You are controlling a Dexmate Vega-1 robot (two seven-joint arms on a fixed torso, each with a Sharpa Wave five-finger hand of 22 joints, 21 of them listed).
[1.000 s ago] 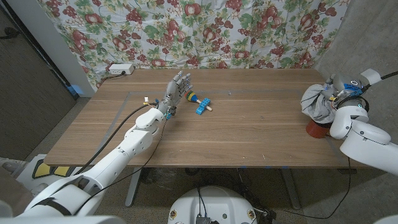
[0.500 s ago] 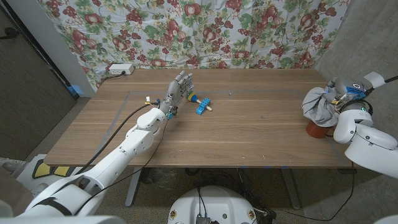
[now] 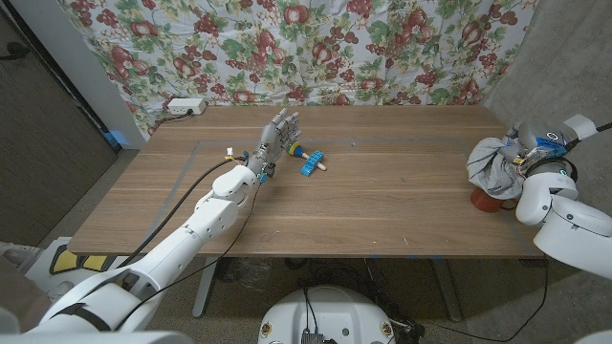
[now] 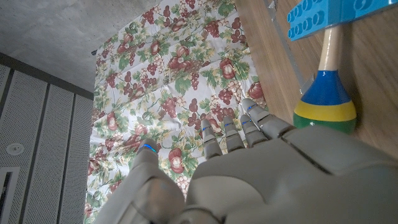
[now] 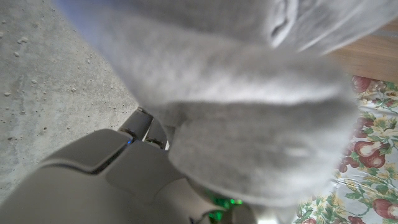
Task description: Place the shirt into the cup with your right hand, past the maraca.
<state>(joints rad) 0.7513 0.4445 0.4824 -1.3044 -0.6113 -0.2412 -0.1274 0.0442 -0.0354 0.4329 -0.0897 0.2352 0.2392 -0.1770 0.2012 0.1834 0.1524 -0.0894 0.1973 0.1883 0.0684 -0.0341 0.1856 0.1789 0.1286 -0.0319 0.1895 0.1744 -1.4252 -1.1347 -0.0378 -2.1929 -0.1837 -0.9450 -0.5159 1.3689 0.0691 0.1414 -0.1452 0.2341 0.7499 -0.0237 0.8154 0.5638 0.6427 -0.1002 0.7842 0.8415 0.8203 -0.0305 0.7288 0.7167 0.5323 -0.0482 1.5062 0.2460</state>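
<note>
Shirt (image 3: 491, 164), grey and bunched, hangs in the right hand (image 3: 529, 153) at the table's (image 3: 382, 205) 3 o'clock edge, draped over the red cup (image 3: 487, 199) so that only the cup's lower part shows beneath the cloth. Whether any of the cloth is already inside the cup cannot be told. The right hand grips the bundle from the side away from the table's middle; in the right wrist view blurred grey fabric (image 5: 249, 106) lies close against the camera above the hand's pale back (image 5: 99, 180).

Near 11 o'clock of the table's middle the left hand (image 3: 275, 139) is held level with its fingers open and pointing to the back of the table, holding nothing. Just beside it, toward 3 o'clock, lies the maraca (image 3: 295, 149), its blue, yellow and green head next to the hand and its wooden handle running under a blue toy block (image 3: 312, 163). The left wrist view shows the maraca head (image 4: 325, 102) close by the fingertips (image 4: 247, 109), with the block (image 4: 336, 15) across the handle.

Maraca and cup lie well apart.
</note>
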